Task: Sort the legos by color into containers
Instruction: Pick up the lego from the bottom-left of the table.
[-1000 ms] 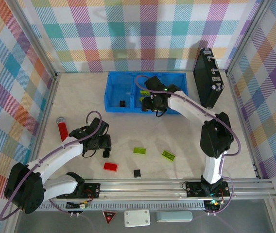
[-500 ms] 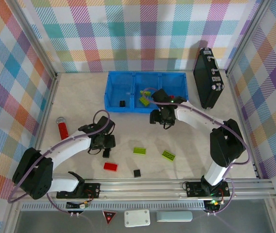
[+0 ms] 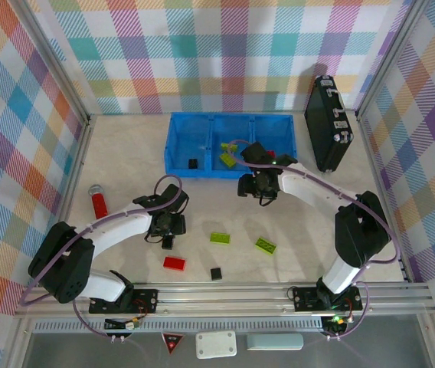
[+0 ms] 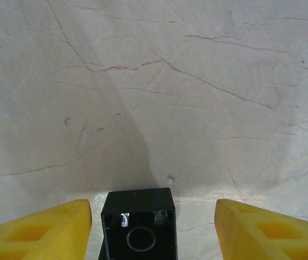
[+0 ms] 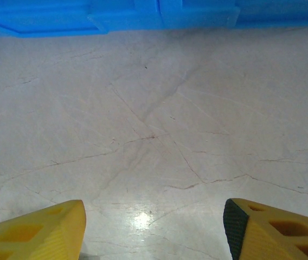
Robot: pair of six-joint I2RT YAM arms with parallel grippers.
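1. Marble-veined counter (image 3: 294, 222) makes the floor of a plaid-walled cell
2. At 12 o'clock on it lies the blue tray (image 3: 202, 173) with three compartments in a row; a black lego (image 3: 192, 163) rests in the left one and a lime-green lego (image 3: 227, 159) in the middle one
3. At 2 o'clock, just right of the tray, stands a black case (image 3: 328, 123)
4. The right gripper (image 5: 154, 211) hangs at 6 o'clock of the tray's middle compartment, near its front wall, with its jaws spread wide and bare counter between them
5. The left gripper (image 3: 167, 232) is at 8 o'clock from the counter's centre; its jaws are parted around a black brick (image 4: 138, 225), the left finger just beside it and the right finger clearly apart from it
6. At 9 o'clock lies a red cylinder (image 3: 97, 201)
7. Loose at 6 o'clock are a red lego (image 3: 174, 263), two lime-green plates (image 3: 219, 238) (image 3: 266, 245) and a small black square (image 3: 216, 273)
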